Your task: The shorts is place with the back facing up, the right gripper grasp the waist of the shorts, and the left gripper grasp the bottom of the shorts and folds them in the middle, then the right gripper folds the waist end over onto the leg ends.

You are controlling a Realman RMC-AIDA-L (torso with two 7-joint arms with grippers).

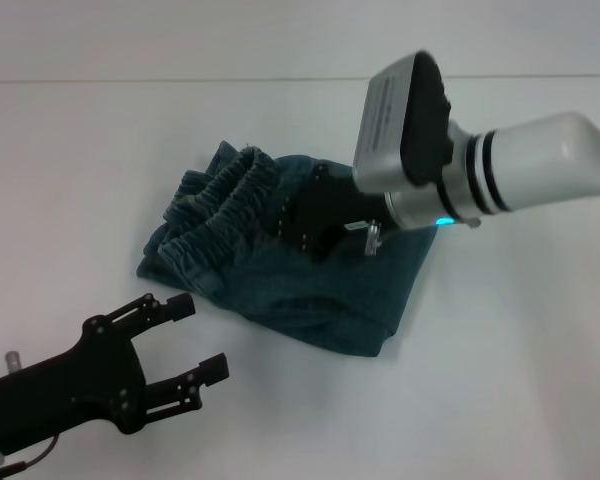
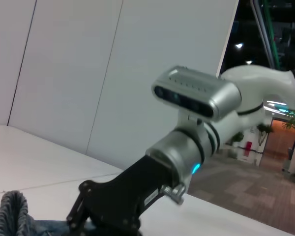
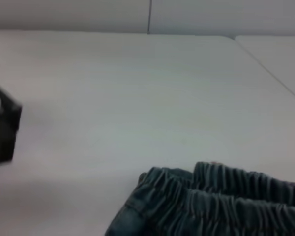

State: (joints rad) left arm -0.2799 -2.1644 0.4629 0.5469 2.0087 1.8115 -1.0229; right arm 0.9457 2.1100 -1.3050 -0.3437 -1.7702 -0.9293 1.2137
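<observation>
Item: dark teal denim shorts with gathered elastic waistband (image 1: pixel 280 255), lying folded into a compact bundle at the middle of the white table (image 1: pixel 500 380), waistband bunching at the far-left edge. Right gripper (image 1: pixel 315 215) is pressing down over the bundle's top layer (finger state: cannot tell, tips lost against the dark cloth). Left gripper (image 1: pixel 185 340) is hovering near-left, released, holding nothing. Risk: cloth snagging on lifting fingers, dragging the fold undone.
</observation>
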